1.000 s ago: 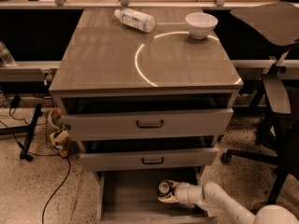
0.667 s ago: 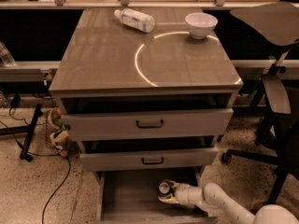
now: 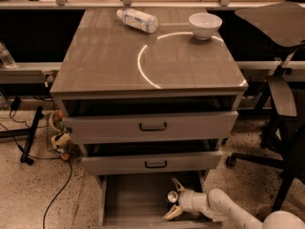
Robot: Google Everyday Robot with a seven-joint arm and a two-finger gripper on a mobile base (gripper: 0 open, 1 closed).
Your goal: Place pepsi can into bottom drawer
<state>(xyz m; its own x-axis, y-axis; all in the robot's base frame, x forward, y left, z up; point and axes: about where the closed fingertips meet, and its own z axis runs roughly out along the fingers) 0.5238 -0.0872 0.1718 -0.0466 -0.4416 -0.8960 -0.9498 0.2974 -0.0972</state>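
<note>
My white gripper (image 3: 174, 198), pale-yellow fingers (image 3: 171, 213) spread, sits in the grey-brown bottom drawer (image 3: 128, 199) around the dark, silver-topped pepsi can (image 3: 171, 195). A white arc (image 3: 142, 67) crosses the brown tabletop (image 3: 100, 56) towards its right edge.

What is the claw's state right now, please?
The claw is open, inside the bottom drawer, with the pepsi can standing between its spread fingers.

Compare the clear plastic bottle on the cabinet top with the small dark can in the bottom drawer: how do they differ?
The clear plastic bottle lies on its side; the small dark can stands upright, silver top showing. The bottle is on the cabinet top, far from the gripper; the can sits in the open bottom drawer, between the gripper's open fingers. Both are drink containers.
</note>
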